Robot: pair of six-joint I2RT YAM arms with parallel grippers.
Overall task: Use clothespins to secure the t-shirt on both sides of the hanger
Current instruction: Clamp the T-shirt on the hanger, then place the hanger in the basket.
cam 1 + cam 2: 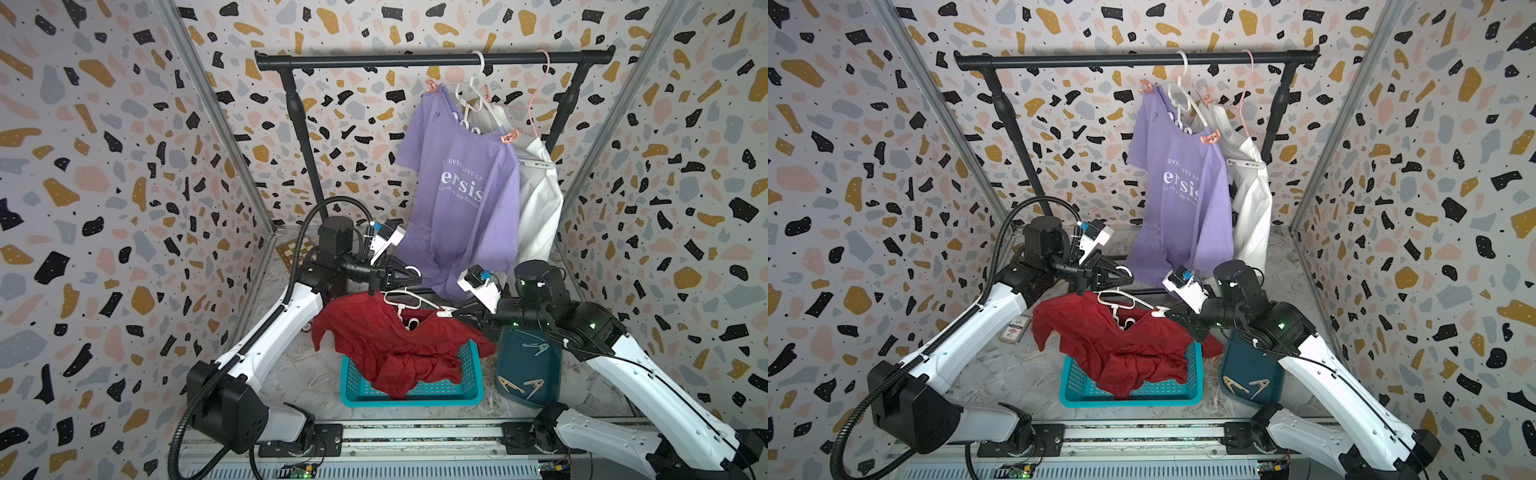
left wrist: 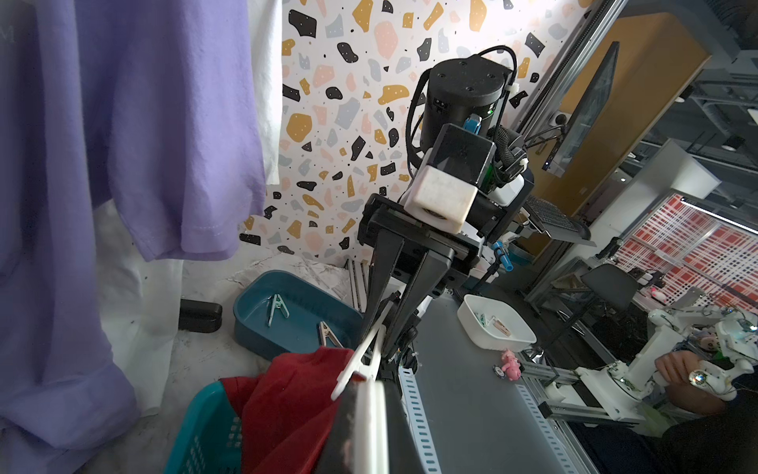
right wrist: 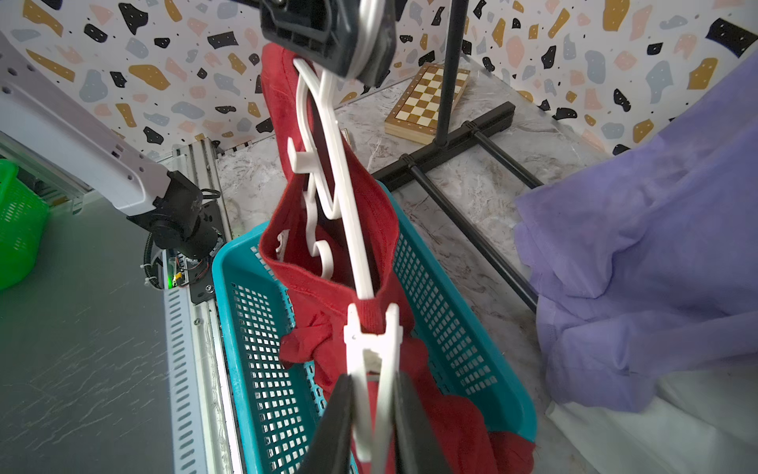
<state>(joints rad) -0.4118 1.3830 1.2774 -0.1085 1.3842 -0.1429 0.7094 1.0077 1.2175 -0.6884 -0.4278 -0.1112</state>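
Observation:
A red t-shirt (image 1: 386, 345) (image 1: 1113, 345) hangs on a white hanger (image 1: 409, 301) (image 3: 340, 197) above the teal basket. My left gripper (image 1: 409, 276) (image 2: 369, 431) is shut on the hanger's hook end. My right gripper (image 1: 457, 312) (image 3: 373, 418) is shut on the tails of a white clothespin (image 1: 446, 312) (image 3: 371, 349). The clothespin's mouth straddles the red cloth at the hanger's arm end. The hanger's other shoulder, under red cloth by the left gripper, carries no peg that I can see. More clothespins (image 1: 511, 384) (image 2: 277, 307) lie in the dark blue tray.
The teal basket (image 1: 411, 395) (image 3: 451, 328) holds the shirt's lower part. A dark blue tray (image 1: 525, 370) sits to its right under my right arm. A purple shirt (image 1: 465, 187) and a white one (image 1: 540, 208) hang pegged on the black rack (image 1: 415, 61). A chessboard (image 3: 426, 102) lies at the back left.

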